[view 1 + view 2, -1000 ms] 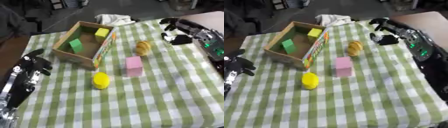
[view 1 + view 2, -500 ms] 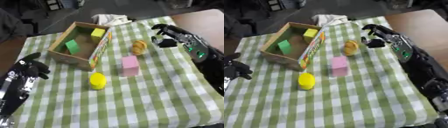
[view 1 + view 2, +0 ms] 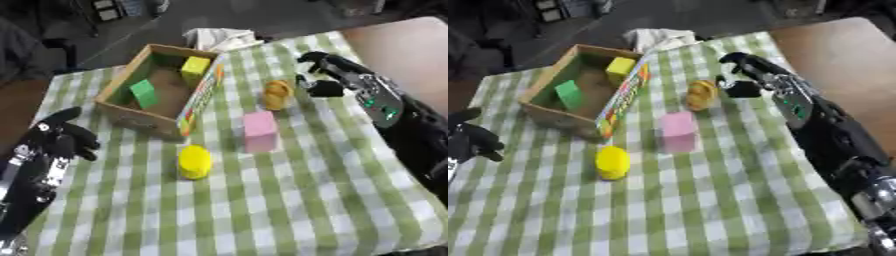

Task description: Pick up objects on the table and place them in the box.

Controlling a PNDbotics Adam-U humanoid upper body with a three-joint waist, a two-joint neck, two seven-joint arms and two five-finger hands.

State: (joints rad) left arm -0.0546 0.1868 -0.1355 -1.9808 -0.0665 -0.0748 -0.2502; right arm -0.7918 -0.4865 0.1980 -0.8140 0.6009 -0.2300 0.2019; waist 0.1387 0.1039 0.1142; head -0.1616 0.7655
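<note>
So the worktop is covered in a green-and-white checked cloth, and the whole near half of it is bare, loads of room there. The cardboard box sits toward the far left with its open top up, and its near corner is close to the yellow thing. Inside the box: one green block and one yellow block, two items total.

Still out on the cloth, three things: one pink block about in the middle, one yellow rounded object just left and nearer than it, and one orange-brown rounded thing farther back, just right of the box's wall. All three are apart from each other.

Right hand hangs just right of the orange-brown thing, fingers spread open, nothing in them, not touching it. Left hand is by the left edge, fingers loosely spread and holding nothing.

One white crumpled cloth lies at the far edge behind the box.
</note>
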